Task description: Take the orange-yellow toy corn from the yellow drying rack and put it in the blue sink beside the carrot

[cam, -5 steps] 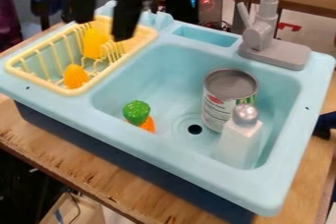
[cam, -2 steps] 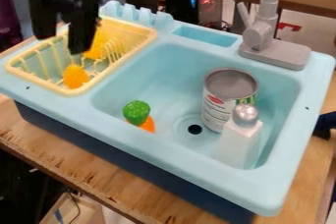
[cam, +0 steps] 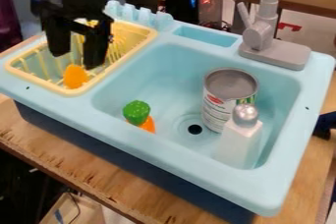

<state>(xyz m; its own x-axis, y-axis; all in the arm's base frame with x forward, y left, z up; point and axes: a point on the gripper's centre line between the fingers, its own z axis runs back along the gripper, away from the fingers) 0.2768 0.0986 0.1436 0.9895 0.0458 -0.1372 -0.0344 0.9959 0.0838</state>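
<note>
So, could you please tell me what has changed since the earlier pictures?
The claw has shifted toward the picture's left and come down at the rack, its fingers apart. I can't see that it has taken or let go of anything. The can, bottle, green toy and orange piece stayed put.

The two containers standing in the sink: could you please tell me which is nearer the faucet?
It is the grey-topped can; the white bottle with the silvery round cap stands farther from the faucet.
</note>
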